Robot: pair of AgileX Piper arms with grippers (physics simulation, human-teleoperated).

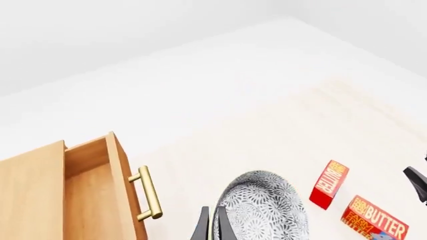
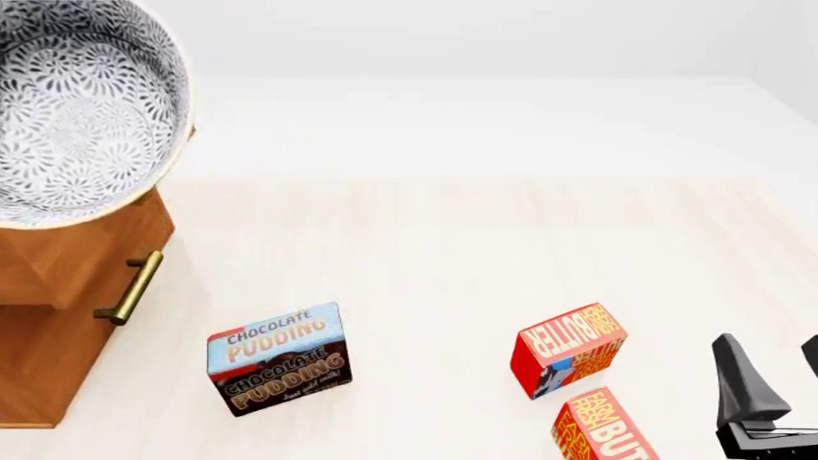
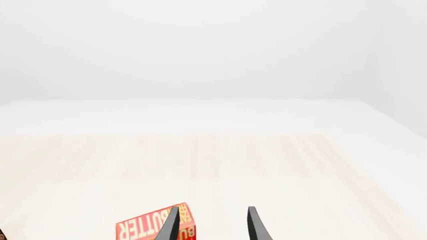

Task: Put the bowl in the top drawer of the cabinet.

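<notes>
Pinched on the bowl's [image 1: 261, 207] rim, the left gripper [image 1: 213, 226] holds it in the air, tilted, above the pulled-out top drawer [image 1: 100, 187] of the cabinet [image 2: 57, 287]. Right gripper [image 3: 210, 225] hovers with fingers parted near two butter boxes [image 2: 569, 350].

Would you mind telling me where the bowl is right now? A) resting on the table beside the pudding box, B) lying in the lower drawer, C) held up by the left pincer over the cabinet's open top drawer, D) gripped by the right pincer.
C: the left pincer clamps the rim of the bowl, which hangs above the pulled-out top drawer of the cabinet.
</notes>
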